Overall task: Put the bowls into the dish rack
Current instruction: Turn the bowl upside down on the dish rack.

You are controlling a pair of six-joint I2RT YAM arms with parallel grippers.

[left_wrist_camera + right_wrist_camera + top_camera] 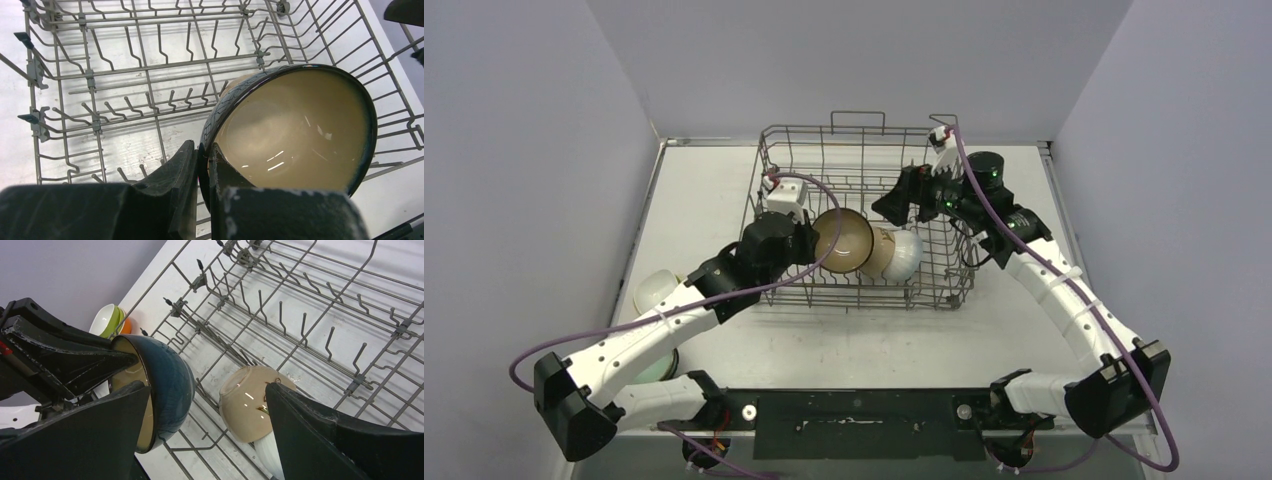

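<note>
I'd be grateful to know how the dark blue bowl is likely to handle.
The dark blue bowl looks rigid and glazed, with sharp reflections inside, so it may slip where the left gripper pinches only its rim. Its round underside would probably roll or tip unless leaned against the dish rack tines.

Apart from dark, letter-like marks on the tan bowl, no writing, label, brand, number or sign can be read in any view. The dark blue bowl [295,130] has only a band of fine hatched lines on its outer wall, not letters. The small white plug [940,137] with red marks on the right arm's cable is too small to show any lettering.
</note>
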